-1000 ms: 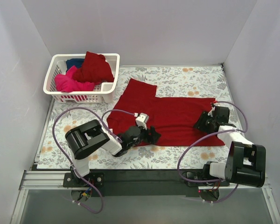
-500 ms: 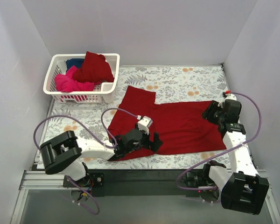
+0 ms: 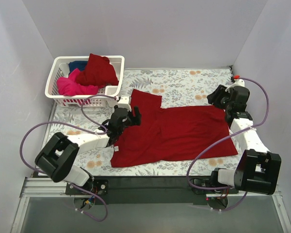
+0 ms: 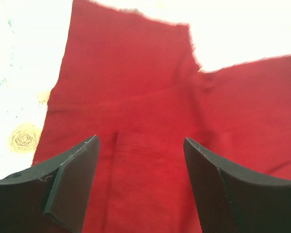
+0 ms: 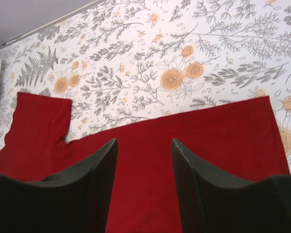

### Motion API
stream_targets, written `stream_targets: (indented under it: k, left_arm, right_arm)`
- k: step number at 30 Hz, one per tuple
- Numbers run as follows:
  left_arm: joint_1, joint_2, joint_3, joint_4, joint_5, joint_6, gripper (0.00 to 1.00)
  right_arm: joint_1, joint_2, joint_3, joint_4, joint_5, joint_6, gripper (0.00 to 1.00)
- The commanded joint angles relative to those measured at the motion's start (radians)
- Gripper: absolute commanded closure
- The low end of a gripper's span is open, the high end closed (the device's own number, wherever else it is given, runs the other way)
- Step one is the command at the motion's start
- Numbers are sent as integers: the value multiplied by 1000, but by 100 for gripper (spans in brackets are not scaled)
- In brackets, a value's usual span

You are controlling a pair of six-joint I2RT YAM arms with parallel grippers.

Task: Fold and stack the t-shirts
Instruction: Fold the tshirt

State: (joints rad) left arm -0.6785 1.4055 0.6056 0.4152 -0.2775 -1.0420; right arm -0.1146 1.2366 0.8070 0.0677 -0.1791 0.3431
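A dark red shirt [image 3: 177,131] lay spread flat across the middle of the flowered table [image 3: 184,77], with one sleeve [image 3: 146,99] pointing toward the far wall. The left gripper [image 3: 133,115] hung over the shirt's left end just beside that sleeve. Its fingers [image 4: 72,170] were spread wide and held nothing, and red cloth showed between them. The right gripper [image 3: 214,96] stood at the shirt's far right corner, likewise parted and empty, with the cloth's far edge and bare table visible between its fingers [image 5: 99,184]. A white basket [image 3: 82,101] occupied the far left corner and held a second dark red shirt [image 3: 98,70], a pink shirt [image 3: 70,86] and a blue shirt [image 3: 77,64]. Its near right corner sat close to the sleeve and the left arm. A purple cable [image 3: 101,95] looped against the basket's front. Bare table ran along the far side beyond the shirt, with a narrower strip at the near edge and a wider one at the left. Walls [image 3: 136,29] closed in on three sides, and the right arm stood near the right one.
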Motion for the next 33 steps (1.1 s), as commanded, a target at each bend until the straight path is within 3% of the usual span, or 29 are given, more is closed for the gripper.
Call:
stream_targets:
  k: [1,5,16,26,33]
  left_arm:
    - [22,75,78,-26,66,108,36]
    - [59,171,126,-27,148,164,41]
    - [108,289,212,-67,208,195,51]
    - [158,306,200,-88,368,163,57]
    - [165,329,209,-98,377,165,59]
  right_arm:
    - [3,26,75,99,13,-26,57]
    - [3,44,69,106,18,-52,57]
    - [3,31,40,110,-5,-85,56]
    - [3,17,23,112,7,-92,56]
    - [3,0,15,112,17,-98,56]
